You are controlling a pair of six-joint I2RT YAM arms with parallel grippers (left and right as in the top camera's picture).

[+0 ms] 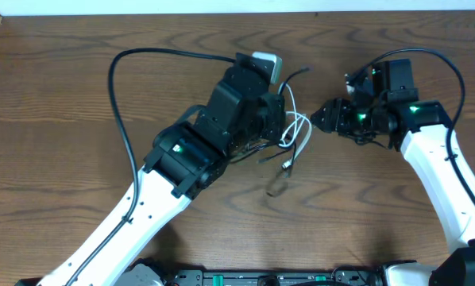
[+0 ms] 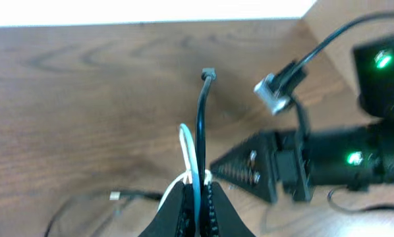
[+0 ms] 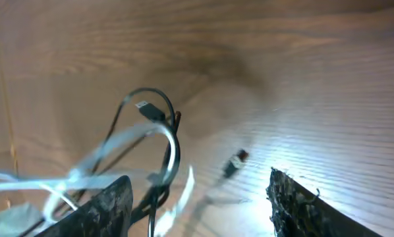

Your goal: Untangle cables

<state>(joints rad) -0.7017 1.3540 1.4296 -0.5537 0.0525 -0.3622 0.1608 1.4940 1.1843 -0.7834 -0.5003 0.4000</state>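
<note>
Wood-grain worktop [image 1: 63, 119] carries the whole scene. From the near left, the left arm [image 1: 174, 159] reaches in to the middle, and the left fingers [image 2: 207, 209] are pressed together on two strands of the cables [image 1: 295, 131]: a white cord [image 2: 186, 141] and a black cord [image 2: 200, 112], which stands up out of the grip to a small plug end [image 2: 208, 75]. That hold looks meant for a handover, keeping the bundle up until the right fingers take hold. The rest of the tangle spills just right of the grip, white loops over thin black ones, hanging above the wood. Further right, the right fingers [image 1: 321, 119] point at those loops, spread wide with nothing between them. The right wrist view shows loops close beside one finger. They are probably lining up to take a strand.
</note>
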